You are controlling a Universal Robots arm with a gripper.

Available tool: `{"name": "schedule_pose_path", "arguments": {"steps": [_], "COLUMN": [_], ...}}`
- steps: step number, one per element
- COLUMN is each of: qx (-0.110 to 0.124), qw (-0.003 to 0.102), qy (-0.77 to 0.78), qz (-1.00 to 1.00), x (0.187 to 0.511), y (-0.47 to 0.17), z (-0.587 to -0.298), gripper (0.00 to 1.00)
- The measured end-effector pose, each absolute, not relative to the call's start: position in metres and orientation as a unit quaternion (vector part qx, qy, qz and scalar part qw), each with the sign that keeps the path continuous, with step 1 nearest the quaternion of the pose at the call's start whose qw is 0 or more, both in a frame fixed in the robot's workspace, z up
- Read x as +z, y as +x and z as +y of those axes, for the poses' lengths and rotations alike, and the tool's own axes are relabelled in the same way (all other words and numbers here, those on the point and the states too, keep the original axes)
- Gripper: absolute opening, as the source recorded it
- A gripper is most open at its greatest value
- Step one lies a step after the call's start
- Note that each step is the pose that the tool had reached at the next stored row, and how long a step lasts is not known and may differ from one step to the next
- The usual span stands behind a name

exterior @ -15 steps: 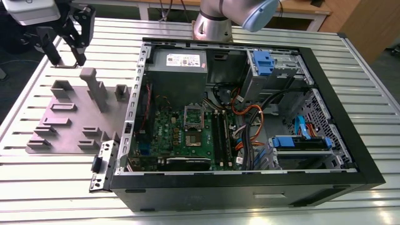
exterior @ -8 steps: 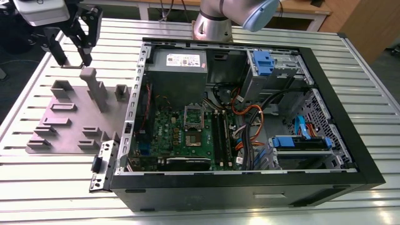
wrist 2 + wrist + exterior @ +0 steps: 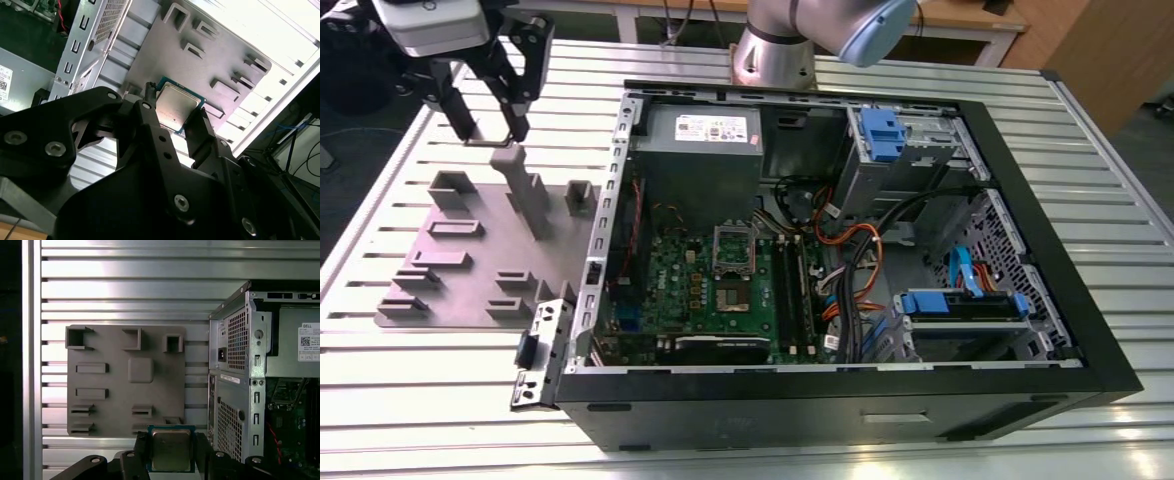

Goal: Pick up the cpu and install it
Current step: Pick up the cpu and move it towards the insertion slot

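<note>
**Spotter:** Where's the chip right now?

**Me:** I'll start outside the computer case [image 3: 854, 420], on the exterior view's left of it. My claw [image 3: 490, 131] hangs above the grey parts tray [image 3: 467, 270] that lies on the worktop [image 3: 400, 390]. In the first wrist view the cpu [image 3: 170, 450] sits between the fingers [image 3: 141, 452] with its metal top facing the camera. Both side edges are against the pads, so I read it as clamped and lifted clear of the tray.

**Spotter:** What matters for handling it well?

**Me:** I hold it by two thin edges only, so I'd carry it flat and slowly, since a tilt or jolt could let it slip. The case's side wall [image 3: 607, 200] stands between the claw and the inside, so I want height over that. Inside the case lies the green motherboard [image 3: 700, 290], and on it the socket frame [image 3: 734, 242] looks open. Just beyond the frame, orange and black cables [image 3: 847, 250] crowd close, and I'd keep clear of them. I can't make out the chip's corner mark, so I can't vouch for its orientation.
</note>
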State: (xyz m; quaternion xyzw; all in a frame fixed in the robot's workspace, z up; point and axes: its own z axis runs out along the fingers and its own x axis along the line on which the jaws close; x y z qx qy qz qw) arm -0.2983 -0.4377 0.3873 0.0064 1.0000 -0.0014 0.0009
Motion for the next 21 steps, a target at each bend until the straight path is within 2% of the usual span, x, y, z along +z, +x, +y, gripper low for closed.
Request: {"name": "schedule_pose_path", "arguments": {"steps": [21], "qx": [-0.001], "qw": [0.001], "qy": [0.006], "qz": [1.0], "x": [0.387], "y": [-0.278], "z": [-0.438], "gripper": [0.47]}}
